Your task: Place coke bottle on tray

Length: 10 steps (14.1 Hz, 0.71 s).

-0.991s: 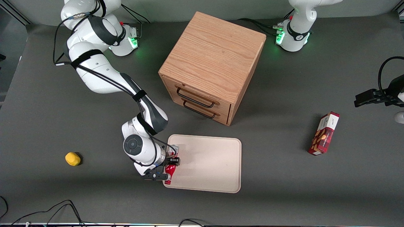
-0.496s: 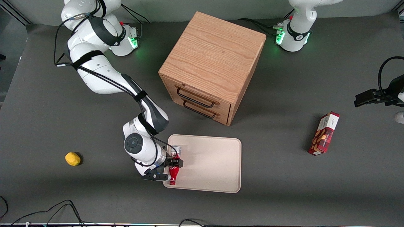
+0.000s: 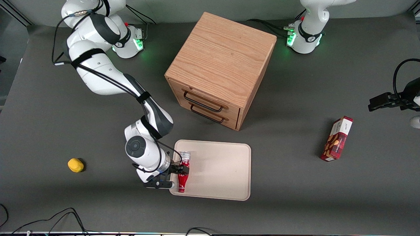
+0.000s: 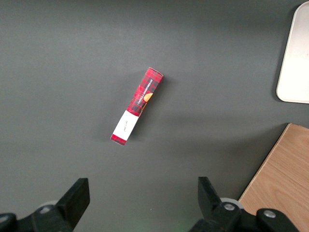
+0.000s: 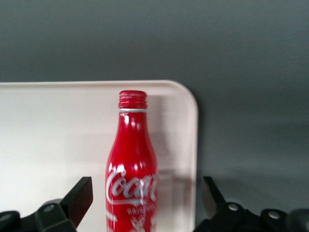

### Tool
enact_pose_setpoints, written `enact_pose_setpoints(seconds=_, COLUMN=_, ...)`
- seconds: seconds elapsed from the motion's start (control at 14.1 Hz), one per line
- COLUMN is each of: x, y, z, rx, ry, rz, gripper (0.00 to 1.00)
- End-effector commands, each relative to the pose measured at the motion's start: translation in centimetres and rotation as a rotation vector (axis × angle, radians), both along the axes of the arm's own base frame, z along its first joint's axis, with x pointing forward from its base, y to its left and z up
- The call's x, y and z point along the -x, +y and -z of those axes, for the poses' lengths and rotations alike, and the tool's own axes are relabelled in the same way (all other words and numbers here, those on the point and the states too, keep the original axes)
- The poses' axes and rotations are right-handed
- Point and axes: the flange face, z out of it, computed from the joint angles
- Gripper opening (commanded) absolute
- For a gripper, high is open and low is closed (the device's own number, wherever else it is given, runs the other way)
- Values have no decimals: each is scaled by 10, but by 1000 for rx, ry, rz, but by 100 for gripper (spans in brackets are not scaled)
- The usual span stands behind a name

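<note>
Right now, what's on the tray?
Only the coke bottle, lying at the tray edge nearest the working arm. The hand straddles it, fingers open; nothing else visible.

Coke bottle (image 5: 133, 169) lying on tray (image 5: 53, 140) near corner, between spread jaws.

A robotics lab: bench-mounted arms (image 3: 98, 65), trailing cables (image 3: 49, 219).

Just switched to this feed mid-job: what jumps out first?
The red coke bottle lies on the cream tray, at its edge toward the working arm's end, with the end effector spread open around it. The big wooden drawer cabinet stands farther from the front camera than the tray.
</note>
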Motion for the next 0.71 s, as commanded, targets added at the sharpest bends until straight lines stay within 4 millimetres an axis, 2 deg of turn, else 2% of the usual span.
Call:
enact_pose_setpoints(seconds=0.0, x=8, y=-41, z=-87, rx=100, ry=22, rz=38, gripper=100)
enact_pose_setpoints(seconds=0.14, x=12, y=-71, z=-136, rx=154, ry=41, rz=13, gripper=100)
enact_pose_setpoints(seconds=0.35, x=29, y=-127, z=-210, rx=209, ry=95, rz=9, gripper=100)
enact_pose_setpoints(seconds=0.57, x=68, y=-163, z=-260, rx=197, ry=110, rz=2, gripper=100)
enact_pose_setpoints(seconds=0.64, x=81, y=-183, z=-274, rx=166, ry=119, rz=47, gripper=100)
